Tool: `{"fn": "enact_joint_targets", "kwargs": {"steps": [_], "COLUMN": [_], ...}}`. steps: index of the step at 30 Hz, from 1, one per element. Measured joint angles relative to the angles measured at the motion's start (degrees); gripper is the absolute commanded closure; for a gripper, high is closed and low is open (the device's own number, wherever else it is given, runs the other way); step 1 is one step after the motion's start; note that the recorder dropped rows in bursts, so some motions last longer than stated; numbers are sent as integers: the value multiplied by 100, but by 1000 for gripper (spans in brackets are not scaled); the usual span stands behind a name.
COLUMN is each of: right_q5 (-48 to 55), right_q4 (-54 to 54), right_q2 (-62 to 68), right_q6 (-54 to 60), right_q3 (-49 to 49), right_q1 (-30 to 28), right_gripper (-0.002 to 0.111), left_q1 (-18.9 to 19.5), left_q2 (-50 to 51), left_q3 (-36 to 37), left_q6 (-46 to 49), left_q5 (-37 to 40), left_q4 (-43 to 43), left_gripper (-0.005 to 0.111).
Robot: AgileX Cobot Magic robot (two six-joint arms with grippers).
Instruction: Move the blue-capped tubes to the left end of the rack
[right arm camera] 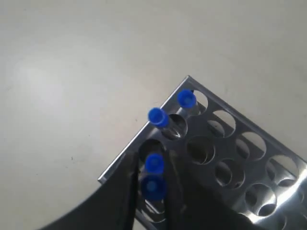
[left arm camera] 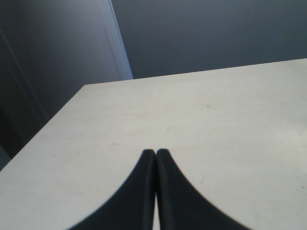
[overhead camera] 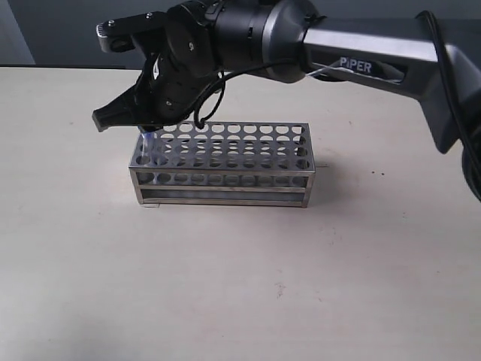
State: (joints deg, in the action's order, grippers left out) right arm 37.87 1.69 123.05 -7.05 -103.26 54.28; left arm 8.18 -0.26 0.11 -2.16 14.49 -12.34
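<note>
The pale, perhaps laminate table (overhead camera: 225,286) bears the rack (overhead camera: 222,197).

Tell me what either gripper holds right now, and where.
Cannot be told: the right gripper straddles the capped top of a blue-capped tube standing in the rack, but contact is unclear. The left gripper is shut and empty.

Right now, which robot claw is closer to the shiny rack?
Right. The right gripper is at the left end of the rack, straddling a blue-capped tube. The left gripper is shut over bare table, no rack in its view.
</note>
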Motion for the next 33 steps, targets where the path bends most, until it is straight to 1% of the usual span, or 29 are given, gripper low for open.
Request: {"fn": "enact_joint_targets", "kwargs": {"steps": [5, 17, 33], "right_q5": [75, 206, -257], "right_q4": [-66, -51, -24], "right_q2": [-25, 45, 245], "right_q6": [173, 318, 318], "right_q3": [0, 0, 0], "right_q1": [121, 124, 134], "right_gripper": [108, 108, 108], "left_q1": [0, 0, 0], "left_q2": [0, 0, 0], "left_q3": [0, 0, 0], "left_q6": [0, 0, 0], "left_q5": [0, 0, 0], "left_q4": [0, 0, 0], "left_gripper": [106, 106, 106]}}
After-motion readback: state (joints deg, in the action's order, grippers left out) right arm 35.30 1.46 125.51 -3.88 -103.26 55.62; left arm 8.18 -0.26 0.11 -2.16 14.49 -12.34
